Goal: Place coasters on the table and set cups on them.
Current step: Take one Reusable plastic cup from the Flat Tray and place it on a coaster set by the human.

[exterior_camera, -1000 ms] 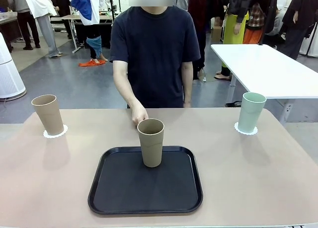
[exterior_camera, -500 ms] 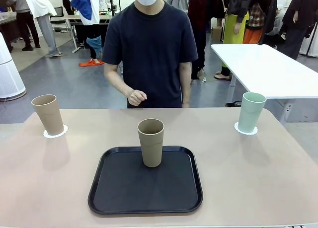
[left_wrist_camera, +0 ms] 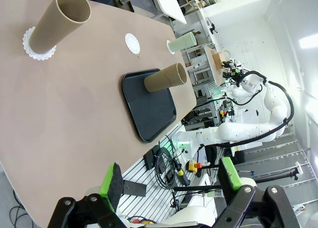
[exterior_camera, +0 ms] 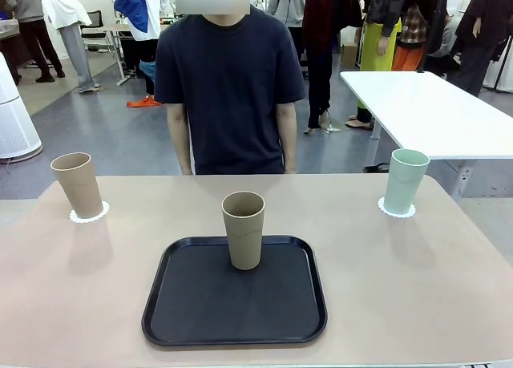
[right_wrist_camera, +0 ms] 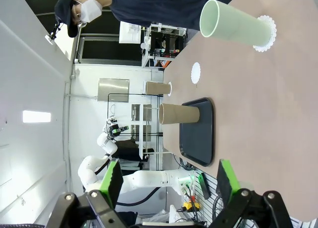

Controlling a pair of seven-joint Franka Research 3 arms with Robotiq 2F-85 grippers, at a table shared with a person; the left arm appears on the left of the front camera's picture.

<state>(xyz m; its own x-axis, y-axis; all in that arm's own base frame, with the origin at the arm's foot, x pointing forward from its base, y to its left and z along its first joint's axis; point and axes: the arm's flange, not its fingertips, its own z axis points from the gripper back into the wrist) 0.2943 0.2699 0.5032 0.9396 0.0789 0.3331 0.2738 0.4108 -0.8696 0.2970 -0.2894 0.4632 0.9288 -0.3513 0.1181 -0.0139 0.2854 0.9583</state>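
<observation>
Two of three done: tan cup [exterior_camera: 78,184] on left coaster [exterior_camera: 88,216] at frame left, mint cup [exterior_camera: 405,180] on right coaster [exterior_camera: 397,211] at frame right. Third cup [exterior_camera: 243,228] on black tray [exterior_camera: 192,304], frame centre. Third coaster [left_wrist_camera: 132,43] bare on bench [exterior_camera: 385,288] near tray. Left hand [left_wrist_camera: 170,178] and right hand [right_wrist_camera: 169,181] spread, empty. No legible writing.

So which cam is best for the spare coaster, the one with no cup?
Left wrist view: the bare coaster lies whole on the table beyond the tray. Right wrist view shows it smaller and flatter. In the front view the cup on the tray hides it.
</observation>
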